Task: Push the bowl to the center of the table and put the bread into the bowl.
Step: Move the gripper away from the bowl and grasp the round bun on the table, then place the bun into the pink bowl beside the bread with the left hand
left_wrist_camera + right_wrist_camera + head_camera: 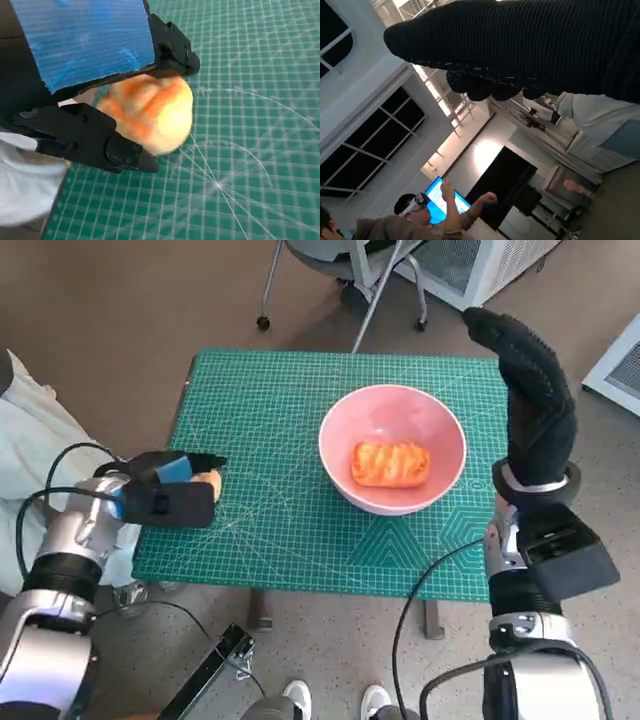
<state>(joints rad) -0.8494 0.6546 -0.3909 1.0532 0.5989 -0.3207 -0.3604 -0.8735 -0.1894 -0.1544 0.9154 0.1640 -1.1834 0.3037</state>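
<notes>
Head view: left hand (165,490) gripped a bread piece (150,112) near the mat's left edge; bowl (392,447), mid-mat toward the right, already holding another piece, lay off toward the right hand (530,400), raised and empty

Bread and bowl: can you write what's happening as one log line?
bowl: mid-table, one bread inside | left hand: holds second bread near table edge | right hand: raised, holds nothing

Green cutting mat (290,440); office chair (350,265); person with headset (415,215).
</notes>
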